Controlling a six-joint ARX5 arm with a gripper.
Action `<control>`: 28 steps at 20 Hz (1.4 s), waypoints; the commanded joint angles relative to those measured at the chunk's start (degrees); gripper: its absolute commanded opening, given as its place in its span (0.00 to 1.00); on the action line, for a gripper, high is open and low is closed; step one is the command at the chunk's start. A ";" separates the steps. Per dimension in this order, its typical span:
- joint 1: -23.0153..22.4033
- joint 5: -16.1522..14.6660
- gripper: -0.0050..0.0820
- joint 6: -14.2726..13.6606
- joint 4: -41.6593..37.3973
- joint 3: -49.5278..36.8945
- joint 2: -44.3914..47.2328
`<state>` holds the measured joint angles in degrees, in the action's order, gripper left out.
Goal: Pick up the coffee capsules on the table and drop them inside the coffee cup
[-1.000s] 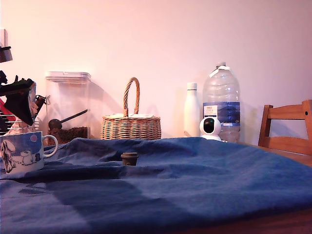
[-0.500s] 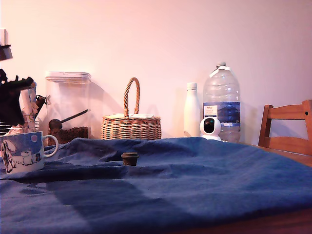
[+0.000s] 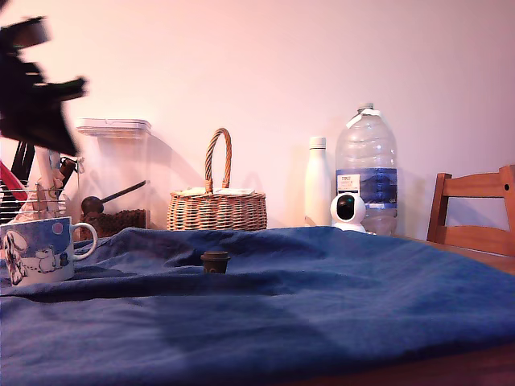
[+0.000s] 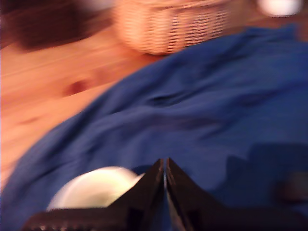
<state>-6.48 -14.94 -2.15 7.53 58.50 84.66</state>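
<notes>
The hand (image 4: 165, 174) is matte black, its two fingers wedge-shaped and tapering to thin pointed tips.

We see the coffee cup (image 3: 37, 251) on the cloth (image 3: 322, 297) at the exterior view's left, with a coffee capsule (image 3: 215, 261) well apart to its right on the same cloth. Behind them stand a canister (image 3: 113, 177), a wicker basket (image 3: 216, 205), a flask (image 3: 317, 182), a small camera (image 3: 348, 212) before a water bottle (image 3: 366, 169), and a chair (image 3: 473, 213) at the far right. The gripper (image 3: 36, 88) hangs above the cup.
</notes>
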 commanded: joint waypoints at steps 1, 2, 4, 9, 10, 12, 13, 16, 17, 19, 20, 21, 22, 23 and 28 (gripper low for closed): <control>-1.68 -0.07 0.03 -0.63 -1.99 0.28 0.02; -2.86 -0.07 0.03 -0.63 -3.50 0.07 0.00; -5.22 -0.09 0.03 -0.63 -5.46 -0.13 -0.02; -11.06 -0.04 0.03 -0.72 -11.37 -2.32 -0.02; -12.02 -0.04 0.03 -0.72 -13.31 -3.48 -0.04; -13.81 -0.07 0.03 -0.72 -16.87 -6.25 -0.04; -14.60 -0.09 0.03 -0.66 -19.32 -7.96 -0.04; -16.57 -0.07 0.03 -0.66 -25.88 -13.00 -0.04; -17.03 -0.07 0.03 -0.66 -27.82 -14.69 -0.04; -17.68 -0.09 0.03 1.27 -32.15 -18.36 -0.04; -17.94 -0.07 0.03 1.27 -34.21 -20.24 -0.04; -18.21 -0.02 0.03 1.27 -36.63 -22.25 -0.04; -18.34 0.00 0.03 1.27 -38.73 -24.17 -0.04; -18.34 -0.02 0.03 1.27 -40.85 -26.01 -0.04; -18.34 -0.04 0.03 1.27 -44.00 -29.88 -0.04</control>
<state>-24.64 -14.94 -1.02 -35.35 29.30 84.60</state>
